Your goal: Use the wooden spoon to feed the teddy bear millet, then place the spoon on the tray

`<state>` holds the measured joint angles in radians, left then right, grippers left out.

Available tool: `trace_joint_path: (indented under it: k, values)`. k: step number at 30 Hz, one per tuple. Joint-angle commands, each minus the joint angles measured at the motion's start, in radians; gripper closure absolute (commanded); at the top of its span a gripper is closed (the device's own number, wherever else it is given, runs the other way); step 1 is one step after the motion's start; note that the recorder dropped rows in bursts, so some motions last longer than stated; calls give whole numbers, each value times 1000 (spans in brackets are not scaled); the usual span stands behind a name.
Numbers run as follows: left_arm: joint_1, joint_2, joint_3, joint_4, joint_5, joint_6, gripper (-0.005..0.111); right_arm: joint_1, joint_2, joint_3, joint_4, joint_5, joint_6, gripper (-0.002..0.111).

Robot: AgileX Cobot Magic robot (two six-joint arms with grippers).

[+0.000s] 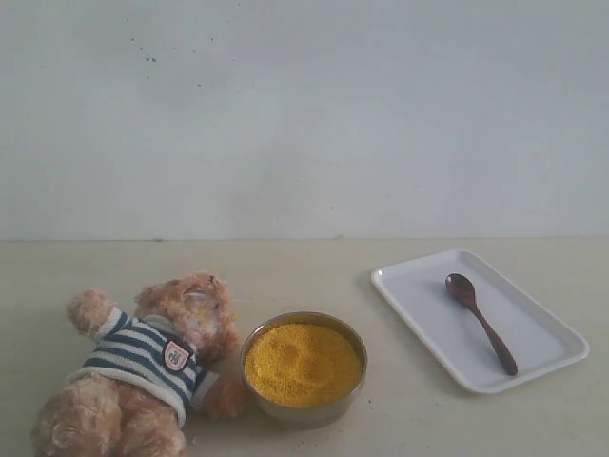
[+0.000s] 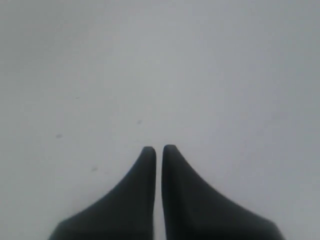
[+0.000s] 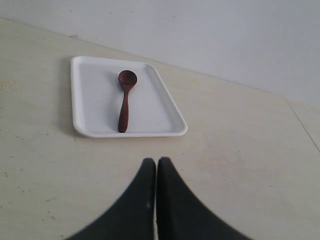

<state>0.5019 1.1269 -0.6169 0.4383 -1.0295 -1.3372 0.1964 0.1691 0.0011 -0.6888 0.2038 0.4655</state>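
Left pincer [image 2: 159, 149] and right pincer [image 3: 156, 161] fully closed, holding nothing. Wooden spoon [image 1: 482, 324] flat on tray [image 1: 428, 295]. Likely pick-up: spread right pincer, pinch handle mid-length, lift level

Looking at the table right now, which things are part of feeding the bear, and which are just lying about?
Part of the job:
- teddy bear, lying beside the bowl
- millet, filling the steel bowl
- wooden spoon, lying on the tray
- tray

Not part of it:
- only the table and the wall behind; no stray items show
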Motion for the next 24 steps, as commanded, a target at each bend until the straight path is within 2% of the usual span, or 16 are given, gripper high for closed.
trace_joint_path:
  k: [1, 2, 3, 4, 6, 8, 15, 20, 24]
  values:
    - [-56, -275, -6, 205, 1006, 337, 103, -6, -5, -1, 6, -6, 4, 108]
    - [-73, -299, -4, 208, 1179, 364, 103, -6, -5, -1, 6, -6, 4, 108]
    - [-115, -318, 18, 262, 1276, 359, 103, -6, -5, -1, 6, -6, 4, 108]
    - [-167, -344, 59, 296, 1188, 359, 103, -6, -5, -1, 4, -3, 4, 108]
    - [-253, -420, 118, 308, 917, 359, 103, -6, -5, -1, 4, -1, 4, 108]
    - [-310, -510, 125, 311, 830, 359, 103, -6, -5, -1, 4, 1, 4, 108]
    - [-437, -780, 127, 398, 924, 359, 103, -6, -5, -1, 4, 1, 4, 108]
    - [-486, -996, 127, 429, 924, 359, 103, -6, -5, -1, 4, 1, 4, 108]
    - [-537, -1095, 149, 452, 886, 350, 103, -6, -5, -1, 4, 1, 6, 108]
